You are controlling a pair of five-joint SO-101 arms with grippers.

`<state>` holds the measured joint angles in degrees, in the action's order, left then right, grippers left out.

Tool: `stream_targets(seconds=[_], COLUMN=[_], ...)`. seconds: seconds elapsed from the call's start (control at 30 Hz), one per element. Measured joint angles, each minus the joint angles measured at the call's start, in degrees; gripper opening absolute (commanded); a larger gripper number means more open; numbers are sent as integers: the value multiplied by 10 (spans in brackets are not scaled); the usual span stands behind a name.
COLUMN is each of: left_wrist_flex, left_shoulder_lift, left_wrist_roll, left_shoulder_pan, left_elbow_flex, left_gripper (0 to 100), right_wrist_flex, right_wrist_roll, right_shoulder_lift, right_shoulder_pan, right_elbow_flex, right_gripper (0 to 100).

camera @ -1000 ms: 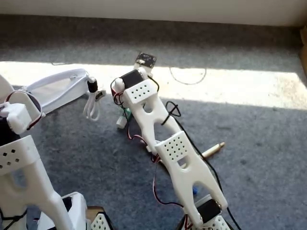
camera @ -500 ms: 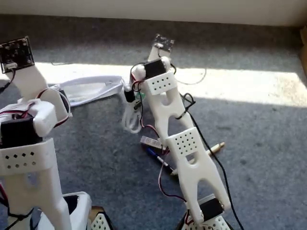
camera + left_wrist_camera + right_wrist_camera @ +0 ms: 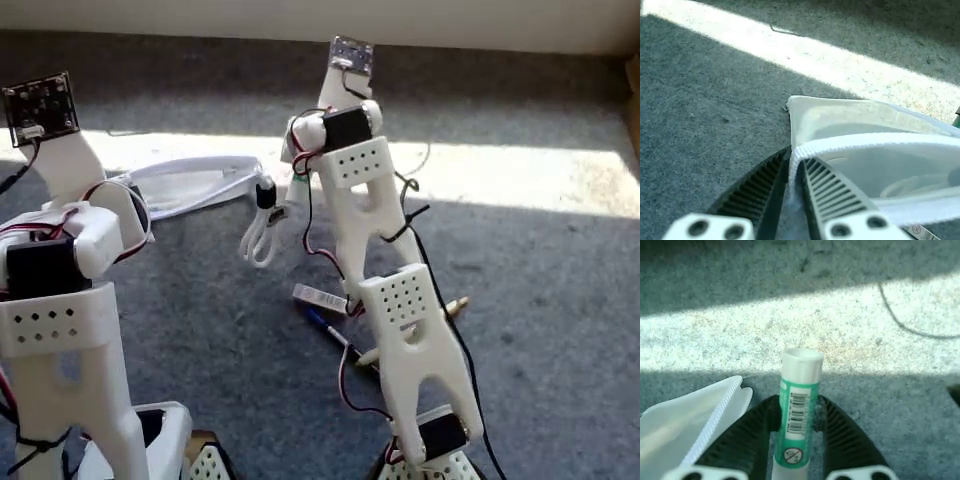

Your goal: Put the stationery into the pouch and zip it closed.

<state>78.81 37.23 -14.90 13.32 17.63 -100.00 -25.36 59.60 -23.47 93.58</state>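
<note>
My left end effector [image 3: 795, 165] was pressed together on the woven edge of the white pouch [image 3: 870, 165], pinching it at one corner of the mouth. I judge this hold was there to keep the opening lifted and to stop the pouch from sliding when something goes in. My right end effector [image 3: 796, 402] was pinching the green and white glue stick [image 3: 801, 370] around its body, with the cap end pointing forward, and the pouch mouth lay just beside it in the lower left of the right wrist view. In the high view the pouch [image 3: 190, 185] lay in the upper left, on the grey carpeted worktop [image 3: 540, 300], with the glue stick near its open end. A blue pen [image 3: 328, 328], a small labelled white piece [image 3: 318, 297] and a wooden pencil [image 3: 455, 304] lay in the centre of the frame, not yet packed. So I judge the filling was only at its beginning, and the zip was not yet closed.
</note>
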Motion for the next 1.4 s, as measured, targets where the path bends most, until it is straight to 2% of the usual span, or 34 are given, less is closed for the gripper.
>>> stream_targets(seconds=[0.13, 0.53, 0.7, 0.93, 1.03, 1.3, 1.4], left_wrist_flex=[-4, -20, -20, -20, -20, -20, -20], left_shoulder_lift=[-7, -9, -9, -9, -9, -9, -9], left_wrist_roll=[0, 0, 0, 0, 0, 0, 0], left_shoulder_pan=[0, 0, 0, 0, 0, 0, 0], left_elbow_flex=[-1, -1, -1, -1, -1, -1, -1], left_gripper=[7, 7, 7, 7, 7, 7, 7], right_wrist_flex=[0, 0, 0, 0, 0, 1, 22], right_wrist_roll=[31, 36, 71, 76, 76, 76, 76], right_shoulder_lift=[-40, -132, -176, -252, -322, -543, -584], right_shoulder_pan=[3, 16, 16, 16, 16, -21, -22], right_elbow_flex=[0, 0, 0, 0, -56, -375, -443], right_gripper=[15, 15, 15, 15, 15, 15, 15])
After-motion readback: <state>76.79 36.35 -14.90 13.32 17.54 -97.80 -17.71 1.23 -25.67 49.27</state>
